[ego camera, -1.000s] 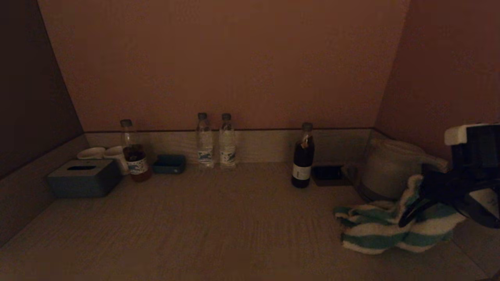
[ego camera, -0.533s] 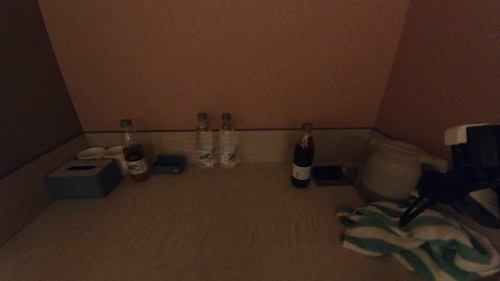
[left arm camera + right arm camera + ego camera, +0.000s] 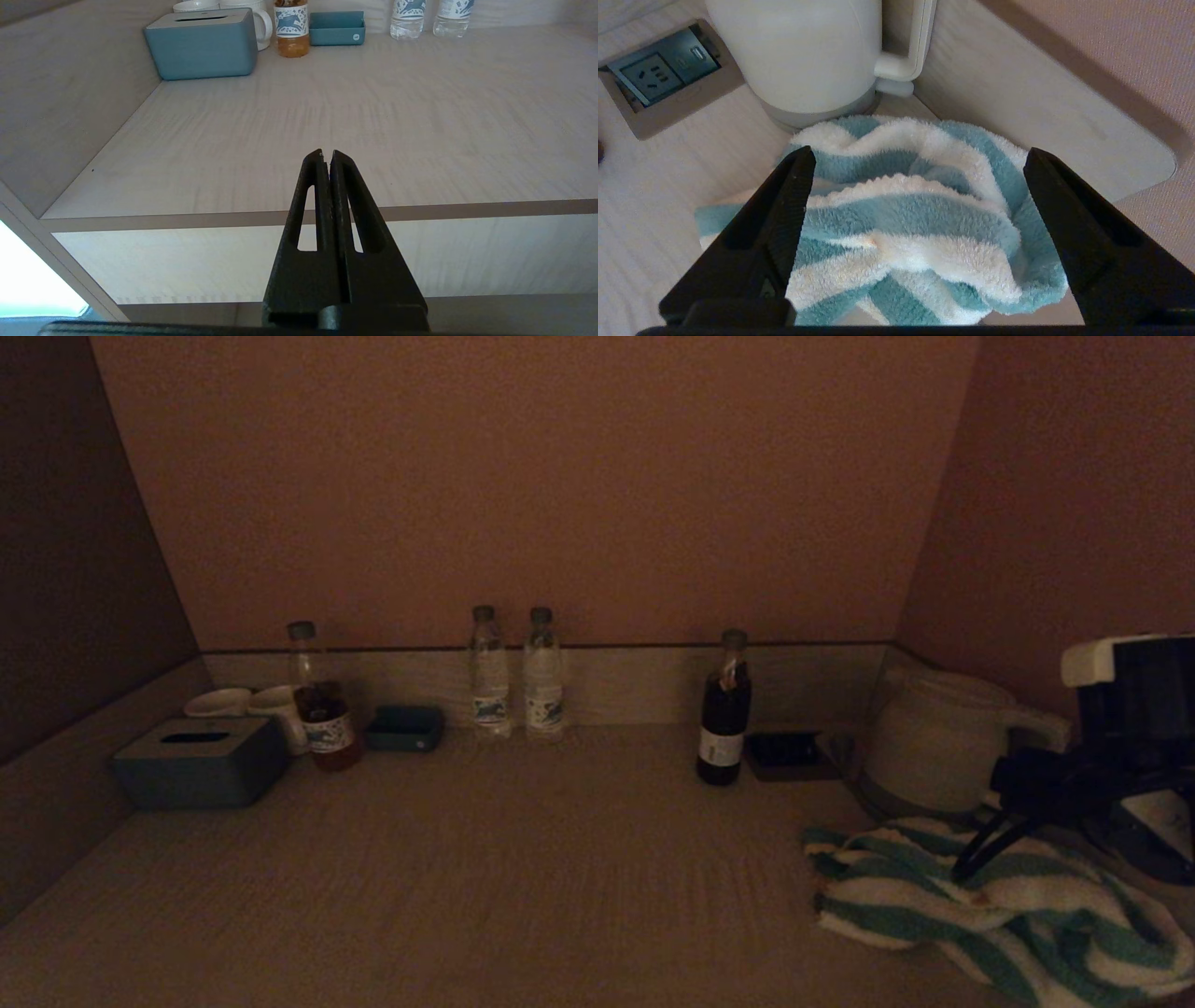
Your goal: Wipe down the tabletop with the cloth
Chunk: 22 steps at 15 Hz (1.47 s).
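Note:
A teal-and-white striped cloth [image 3: 990, 905] lies crumpled on the wooden tabletop [image 3: 523, 868] at the front right, in front of a white kettle [image 3: 934, 737]. My right gripper [image 3: 980, 854] hovers just above the cloth's back part, open and empty. In the right wrist view the cloth [image 3: 915, 224] lies loose below and between the spread fingers of the gripper [image 3: 920, 158]. My left gripper [image 3: 326, 154] is shut and empty, held off the table's front edge at the left; it does not show in the head view.
Along the back wall stand a grey tissue box [image 3: 201, 761], two white cups [image 3: 252, 705], a tea bottle [image 3: 322, 709], a small blue tray [image 3: 404, 728], two water bottles [image 3: 513, 672] and a dark bottle [image 3: 724, 709]. A socket panel [image 3: 784, 751] is set beside the kettle.
The right gripper let go of the cloth, which dropped and lies crumpled on the table to the front right. The gripper has stayed open just above it. The left arm has not moved.

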Available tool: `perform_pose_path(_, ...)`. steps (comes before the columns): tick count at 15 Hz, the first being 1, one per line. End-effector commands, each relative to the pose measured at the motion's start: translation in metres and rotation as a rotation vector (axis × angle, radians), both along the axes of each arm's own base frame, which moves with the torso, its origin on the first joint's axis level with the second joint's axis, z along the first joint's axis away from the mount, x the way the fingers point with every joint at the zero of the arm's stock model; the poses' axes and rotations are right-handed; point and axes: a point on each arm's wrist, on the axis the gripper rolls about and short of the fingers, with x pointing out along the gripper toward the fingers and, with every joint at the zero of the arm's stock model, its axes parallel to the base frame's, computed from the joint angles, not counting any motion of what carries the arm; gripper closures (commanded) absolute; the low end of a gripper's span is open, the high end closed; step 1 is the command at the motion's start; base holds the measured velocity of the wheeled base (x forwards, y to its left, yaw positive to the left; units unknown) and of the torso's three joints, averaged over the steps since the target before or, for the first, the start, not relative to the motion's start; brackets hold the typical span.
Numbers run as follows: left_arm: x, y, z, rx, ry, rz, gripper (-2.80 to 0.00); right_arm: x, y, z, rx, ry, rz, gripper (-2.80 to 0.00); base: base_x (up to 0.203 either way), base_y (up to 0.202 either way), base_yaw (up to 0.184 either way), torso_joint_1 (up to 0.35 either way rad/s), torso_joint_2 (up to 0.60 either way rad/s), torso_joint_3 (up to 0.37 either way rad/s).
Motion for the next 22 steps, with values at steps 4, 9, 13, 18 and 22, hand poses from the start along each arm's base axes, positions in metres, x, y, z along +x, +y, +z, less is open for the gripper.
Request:
perform_pose_path(4, 0.000, 0.000, 0.000, 0.000, 0.002, 0.001, 0.00, -0.001, 0.000, -0.001, 0.001, 0.005, -0.002, -2.80, 0.000, 0.000, 0.000, 0.000, 0.00, 0.000)
perform_pose_path(9, 0.000, 0.000, 0.000, 0.000, 0.002, 0.000, 0.00, -0.005, 0.002, -0.009, 0.012, 0.034, 0.018, -2.80, 0.000, 0.000, 0.000, 0.000, 0.00, 0.000)
perform_pose_path(13, 0.000, 0.000, 0.000, 0.000, 0.002, 0.000, 0.00, -0.008, 0.005, -0.013, 0.088, 0.043, 0.105, -2.80, 0.000, 0.000, 0.000, 0.000, 0.00, 0.000)
perform_pose_path(18, 0.000, 0.000, 0.000, 0.000, 0.002, 0.001, 0.00, -0.006, 0.007, -0.016, 0.185, 0.054, 0.221, -2.80, 0.000, 0.000, 0.000, 0.000, 0.00, 0.000)
perform_pose_path(22, 0.000, 0.000, 0.000, 0.000, 0.002, 0.001, 0.00, -0.004, 0.009, -0.023, 0.235, 0.076, 0.262, -2.80, 0.000, 0.000, 0.000, 0.000, 0.00, 0.000)
